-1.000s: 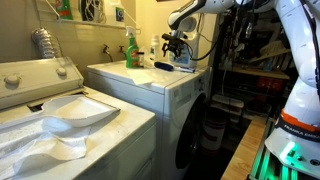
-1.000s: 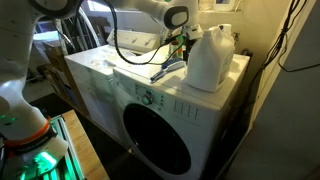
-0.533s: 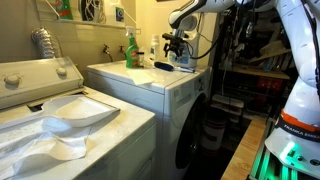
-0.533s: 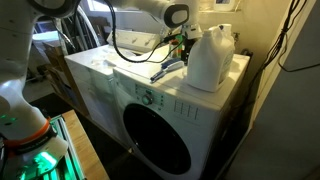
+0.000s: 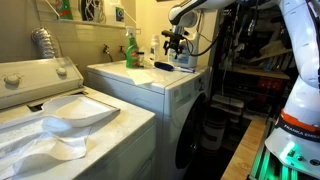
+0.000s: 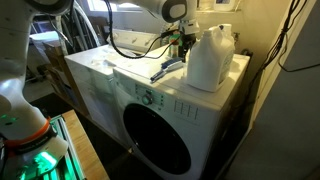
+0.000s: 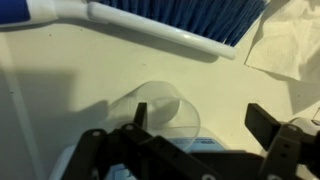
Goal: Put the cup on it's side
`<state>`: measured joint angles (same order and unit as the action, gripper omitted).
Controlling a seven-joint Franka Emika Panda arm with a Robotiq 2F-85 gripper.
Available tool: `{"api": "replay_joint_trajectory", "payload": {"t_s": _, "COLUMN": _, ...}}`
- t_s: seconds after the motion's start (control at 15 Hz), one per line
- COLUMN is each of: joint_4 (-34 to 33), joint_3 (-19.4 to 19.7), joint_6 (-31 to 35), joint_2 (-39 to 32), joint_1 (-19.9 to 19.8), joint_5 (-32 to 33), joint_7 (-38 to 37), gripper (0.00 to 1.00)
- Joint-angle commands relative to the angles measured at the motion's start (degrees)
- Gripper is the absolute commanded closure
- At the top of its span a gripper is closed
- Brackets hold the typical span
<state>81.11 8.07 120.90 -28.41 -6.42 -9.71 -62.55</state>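
Note:
In the wrist view the translucent cup [image 7: 165, 112] with pale blue markings lies on its side on the white washer top, its open mouth toward the right of the picture. My gripper [image 7: 203, 125] is open above it. The left finger is over the cup's rim and the right finger stands well clear; neither holds it. In both exterior views the gripper [image 5: 176, 42] [image 6: 180, 38] hangs over the back of the washer, and I cannot make out the cup there.
A blue-bristled brush [image 7: 190, 15] [image 6: 168, 70] lies just beyond the cup, with crumpled white paper [image 7: 292, 42] beside it. A green spray bottle [image 5: 130, 50] and a slim white bottle [image 5: 154, 50] stand at the back. A big white jug [image 6: 210, 58] stands close by.
The gripper has risen a little above the washer top. Nothing else has moved.

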Motion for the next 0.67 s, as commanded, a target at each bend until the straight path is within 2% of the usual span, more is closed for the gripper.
{"api": "replay_joint_trajectory", "payload": {"t_s": 0.0, "joint_4": 1.7, "joint_3": 1.1, "joint_6": -0.1, "joint_2": 0.8, "joint_1": 0.4, "joint_5": 1.2, "joint_7": -1.1, "gripper": 0.00}}
{"api": "replay_joint_trajectory", "payload": {"t_s": 0.6, "joint_4": 1.9, "joint_3": 2.0, "joint_6": -0.4, "joint_2": 0.2, "joint_1": 0.5, "joint_5": 1.8, "joint_7": -1.6, "gripper": 0.00}}
